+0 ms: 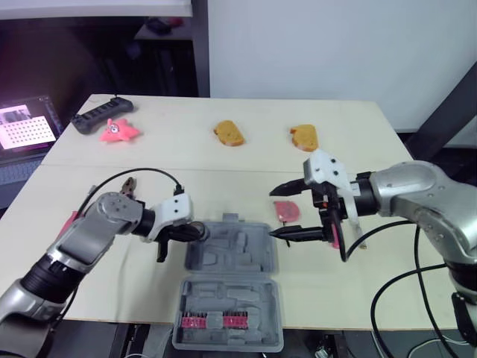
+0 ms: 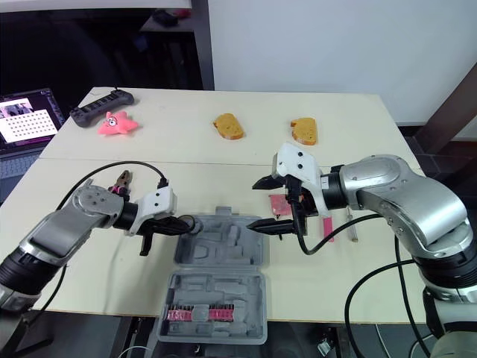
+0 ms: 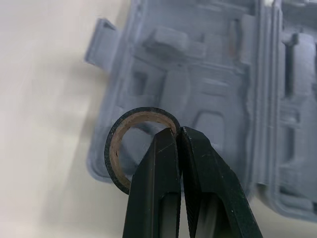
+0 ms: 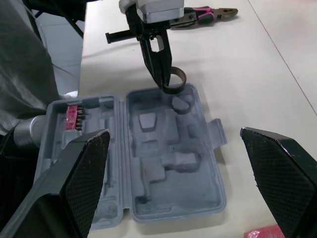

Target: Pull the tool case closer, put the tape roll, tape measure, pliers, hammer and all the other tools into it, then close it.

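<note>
The grey tool case lies open at the table's front middle, with a red strip of bits in its near half. My left gripper is shut on the rim of a black tape roll and holds it over the case's far left corner. My right gripper hangs open high above the case's far right edge, nothing between its fingers. A red tape measure lies behind it. Pink-handled pliers lie behind my left arm. A pink-handled tool lies under my right wrist.
At the back of the table are a black controller, a pink toy and two brown bread-like pieces. A laptop stands off the left edge. The case's near half overhangs the front table edge.
</note>
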Motion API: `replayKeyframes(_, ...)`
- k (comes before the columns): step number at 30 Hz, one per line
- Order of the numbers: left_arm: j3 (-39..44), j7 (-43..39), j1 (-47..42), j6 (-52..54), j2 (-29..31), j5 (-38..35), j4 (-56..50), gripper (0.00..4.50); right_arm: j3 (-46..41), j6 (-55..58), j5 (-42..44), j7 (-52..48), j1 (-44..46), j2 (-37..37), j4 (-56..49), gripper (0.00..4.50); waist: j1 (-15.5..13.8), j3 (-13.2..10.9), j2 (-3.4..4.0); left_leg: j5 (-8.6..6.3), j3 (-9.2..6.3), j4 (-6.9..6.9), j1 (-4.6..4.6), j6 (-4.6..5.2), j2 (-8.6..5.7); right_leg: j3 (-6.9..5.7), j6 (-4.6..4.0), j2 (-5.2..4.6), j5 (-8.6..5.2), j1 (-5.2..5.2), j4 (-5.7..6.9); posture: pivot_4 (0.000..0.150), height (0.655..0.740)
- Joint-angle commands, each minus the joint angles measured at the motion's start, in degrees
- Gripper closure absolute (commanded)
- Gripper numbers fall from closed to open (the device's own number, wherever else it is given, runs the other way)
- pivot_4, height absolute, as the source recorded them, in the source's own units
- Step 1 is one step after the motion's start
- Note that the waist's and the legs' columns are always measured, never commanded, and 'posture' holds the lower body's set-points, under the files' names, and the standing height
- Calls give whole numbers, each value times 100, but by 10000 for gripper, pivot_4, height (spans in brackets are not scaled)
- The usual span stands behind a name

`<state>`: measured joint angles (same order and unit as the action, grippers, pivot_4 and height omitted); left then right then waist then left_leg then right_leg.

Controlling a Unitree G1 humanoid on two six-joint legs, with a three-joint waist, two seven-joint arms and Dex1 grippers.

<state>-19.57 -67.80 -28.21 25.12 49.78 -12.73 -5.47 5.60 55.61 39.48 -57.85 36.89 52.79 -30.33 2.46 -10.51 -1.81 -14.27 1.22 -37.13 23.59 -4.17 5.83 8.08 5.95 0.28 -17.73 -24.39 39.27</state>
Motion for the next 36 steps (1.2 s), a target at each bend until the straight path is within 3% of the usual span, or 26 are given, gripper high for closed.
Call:
replayKeyframes(1,180,-201,-109,-619,-158,49,260,44622,-313,56,182,186,25,-58,-221,0,-5,0,0,0,0,0,0,0,0,0,0,0,0,0,0,1500,7150)
replayKeyframes(14,-20,-458,-354,-1555,-687,720,1398,44622,-414,57,311,530,-101,-34,-366,0,-7,0,0,0,0,-2,1,1,0,0,2,0,1,0,2,1500,7150)
replayKeyframes(36,-92,-771,-423,-1677,-1159,1142,2063,44622,-345,188,358,525,7,30,-189,0,-6,1,1,0,0,-3,2,1,0,0,4,0,2,0,6,1500,7150)
